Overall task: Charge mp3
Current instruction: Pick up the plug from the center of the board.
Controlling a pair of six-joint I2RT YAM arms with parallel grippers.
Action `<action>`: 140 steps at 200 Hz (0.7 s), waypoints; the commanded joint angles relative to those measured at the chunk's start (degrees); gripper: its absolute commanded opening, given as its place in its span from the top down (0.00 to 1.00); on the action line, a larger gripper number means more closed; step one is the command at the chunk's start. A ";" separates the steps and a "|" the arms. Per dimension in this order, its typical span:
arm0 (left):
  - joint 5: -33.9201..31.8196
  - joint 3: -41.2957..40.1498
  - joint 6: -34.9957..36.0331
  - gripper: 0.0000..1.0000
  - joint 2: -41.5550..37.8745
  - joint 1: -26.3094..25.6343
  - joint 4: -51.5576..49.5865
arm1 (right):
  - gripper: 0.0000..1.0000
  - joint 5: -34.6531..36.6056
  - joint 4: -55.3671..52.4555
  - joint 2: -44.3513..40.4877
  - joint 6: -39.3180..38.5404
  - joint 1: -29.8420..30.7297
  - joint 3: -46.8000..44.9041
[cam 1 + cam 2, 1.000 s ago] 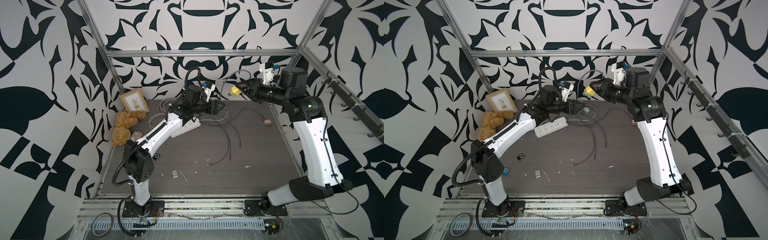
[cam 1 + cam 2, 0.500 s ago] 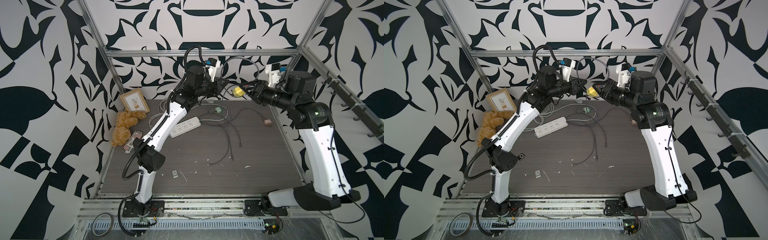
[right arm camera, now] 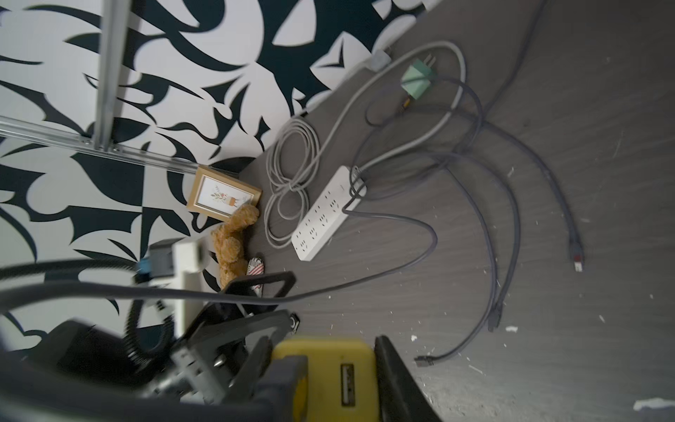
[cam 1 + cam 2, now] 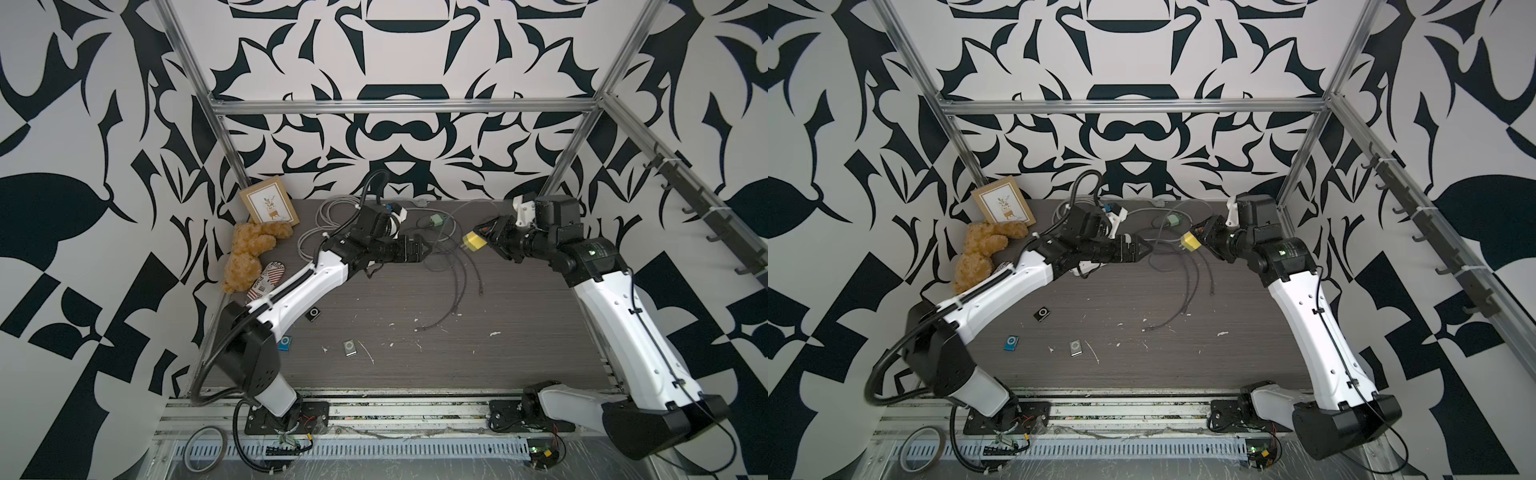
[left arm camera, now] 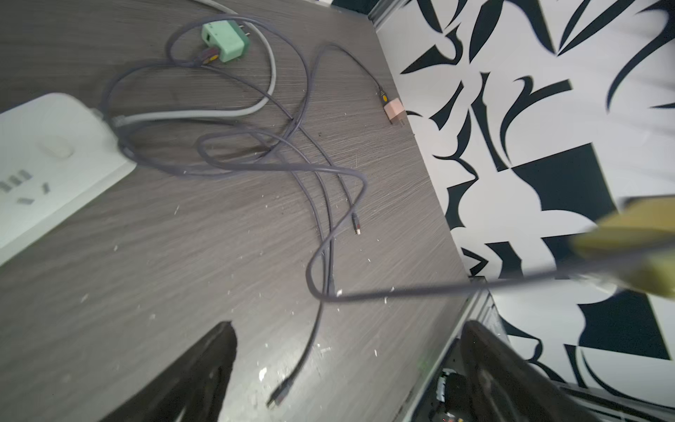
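Three mp3 players lie on the dark table near its front left: a black one [image 4: 314, 313], a blue one [image 4: 286, 343] and a silver one [image 4: 350, 347]. My right gripper [image 4: 480, 243] hangs over the back of the table, shut on a yellow charger [image 4: 471, 242] [image 3: 328, 376]. A grey cable [image 5: 401, 292] runs from that charger down to the table. My left gripper [image 4: 429, 249] [image 5: 347, 365] stands open and empty just left of the charger, above loose cable ends [image 5: 281, 394]. In both top views the left arm largely hides the white power strip [image 3: 323, 215].
A green charger [image 4: 436, 220] and a pink charger [image 5: 394, 111] lie at the back among tangled grey cables [image 4: 457, 270]. A teddy bear [image 4: 249, 253], a picture frame [image 4: 270, 205] and a striped slipper [image 4: 266, 278] sit in the back left corner. White crumbs dot the table.
The left gripper rose to the yellow charger half a second ago with its jaws partly open, then came back down and opened wide. The right gripper has lowered with the charger.
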 commanded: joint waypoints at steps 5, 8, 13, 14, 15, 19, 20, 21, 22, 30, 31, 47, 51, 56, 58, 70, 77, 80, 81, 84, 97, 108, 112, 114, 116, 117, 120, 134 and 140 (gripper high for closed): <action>-4.47 -9.69 -6.78 0.01 -13.47 -3.52 3.40 | 1.00 2.32 9.27 -0.82 4.40 1.88 -2.90; -4.67 -10.59 -6.82 0.01 -14.66 -4.35 4.19 | 1.00 2.47 9.62 -0.61 4.50 2.29 -3.09; -5.35 -11.96 -6.83 0.01 -15.97 -5.74 7.53 | 1.00 2.80 10.16 -0.23 4.68 2.97 -3.29; -5.34 -12.17 -6.83 0.01 -16.12 -6.13 7.94 | 1.00 2.87 10.26 -0.21 4.68 3.08 -3.32; -5.29 -12.32 -6.78 0.01 -16.29 -6.46 8.32 | 1.00 2.95 10.26 -0.11 4.69 3.22 -3.33; -5.40 -12.95 -6.47 0.01 -16.73 -7.50 10.34 | 1.00 3.17 10.54 0.30 4.77 3.75 -3.20; -5.45 -13.06 -6.34 0.01 -16.77 -7.76 10.88 | 1.00 3.23 10.58 0.40 4.77 3.91 -3.18; -5.44 -13.11 -6.28 0.01 -16.79 -8.10 11.28 | 1.00 3.26 10.56 0.55 4.78 4.03 -3.13; -5.43 -13.19 -6.16 0.01 -16.80 -8.41 11.62 | 1.00 3.32 10.59 0.66 4.78 4.09 -3.10; -5.43 -12.85 -4.57 0.01 -16.14 -10.59 13.81 | 1.00 3.83 10.59 1.39 4.69 5.17 -2.53; -5.47 -12.75 -4.34 0.01 -15.90 -10.79 13.93 | 1.00 3.91 10.52 1.48 4.69 5.36 -2.50; -5.12 -9.51 -1.09 0.01 -12.30 -13.49 14.19 | 1.00 5.08 10.35 2.25 4.52 7.18 -1.81; -4.64 -8.55 -0.39 0.01 -9.70 -13.86 14.30 | 1.00 5.20 10.30 2.34 4.59 7.49 -1.76; -4.60 -7.33 0.30 0.01 -7.92 -14.07 14.07 | 1.00 5.26 10.21 2.39 4.60 7.84 -1.68; -4.73 -6.74 0.49 0.01 -7.29 -14.12 13.64 | 1.00 5.37 10.14 2.43 4.60 7.97 -1.61; -6.17 -4.22 0.70 0.00 -3.88 -14.01 11.04 | 1.00 5.66 9.39 2.53 4.37 8.89 -1.02; -6.26 -3.80 1.71 0.00 -2.74 -13.86 11.84 | 1.00 6.19 8.62 2.42 3.89 9.43 -0.48; -6.40 -3.56 2.07 0.00 -2.38 -13.85 12.20 | 1.00 6.40 8.31 2.40 3.64 9.61 -0.26; -6.44 -3.53 2.19 0.00 -2.30 -13.83 12.29 | 1.00 6.48 8.06 2.38 3.55 9.69 -0.17; -6.55 -3.27 2.45 0.00 -1.96 -13.75 12.42 | 1.00 6.82 7.53 2.36 3.31 9.90 0.09; -5.82 -2.15 3.74 0.01 -0.68 -13.01 12.54 | 1.00 7.71 5.93 1.98 2.47 10.47 0.76; -5.56 -1.18 5.36 0.02 0.17 -12.41 11.45 | 1.00 7.78 5.29 1.66 1.86 10.80 1.08; -5.54 -0.85 6.09 0.03 0.44 -12.19 10.81 | 1.00 7.70 4.99 1.65 1.61 10.91 1.26; -5.45 -0.62 6.40 0.03 0.55 -12.05 10.48 | 1.00 7.69 4.86 1.65 1.44 10.98 1.37; -5.43 -0.47 6.70 0.03 0.69 -11.90 10.15 | 1.00 7.63 4.66 1.68 1.31 11.04 1.53; -5.38 -0.36 6.79 0.03 0.77 -11.80 10.00 | 1.00 7.57 4.56 1.67 1.20 11.11 1.60; -5.14 -0.22 7.07 0.03 0.92 -11.53 9.68 | 1.00 7.60 4.14 1.78 0.84 11.28 1.85; -3.43 -0.11 8.22 0.03 1.05 -10.25 10.07 | 1.00 7.91 2.21 2.22 -0.55 12.04 3.01; -2.63 -0.16 8.79 0.04 1.00 -9.78 10.58 | 1.00 7.91 1.67 2.38 -0.97 12.42 3.27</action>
